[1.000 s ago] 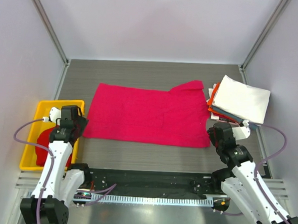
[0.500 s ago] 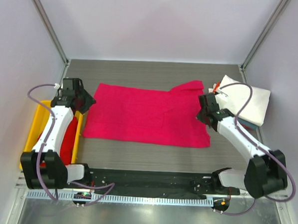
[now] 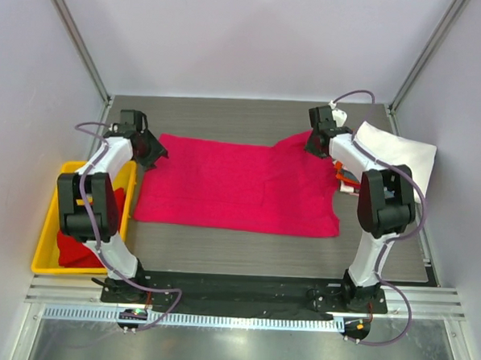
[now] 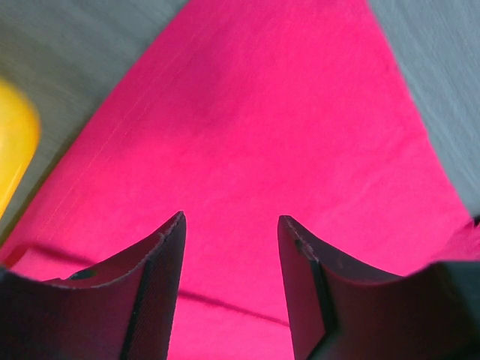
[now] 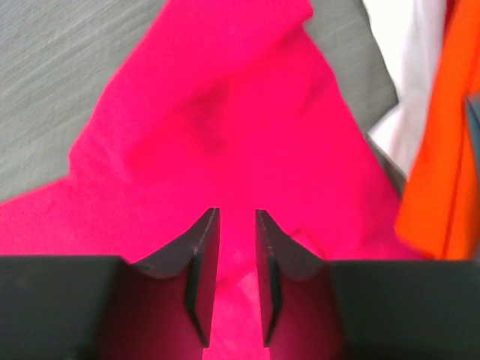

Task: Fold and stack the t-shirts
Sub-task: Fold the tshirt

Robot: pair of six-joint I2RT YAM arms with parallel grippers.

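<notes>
Top external: red t-shirt [image 3: 77, 250] in tray [image 3: 45, 228]

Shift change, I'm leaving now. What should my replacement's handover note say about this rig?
Left gripper: open, over the magenta shirt's far-left corner.
Right gripper: narrowly open, nothing seen gripped, over its far-right sleeve.
Shirt lies flat, unfolded.
Done: folded stack, white on top, at right.
Left: fold and stack magenta, then the red shirt in the yellow tray.
</notes>
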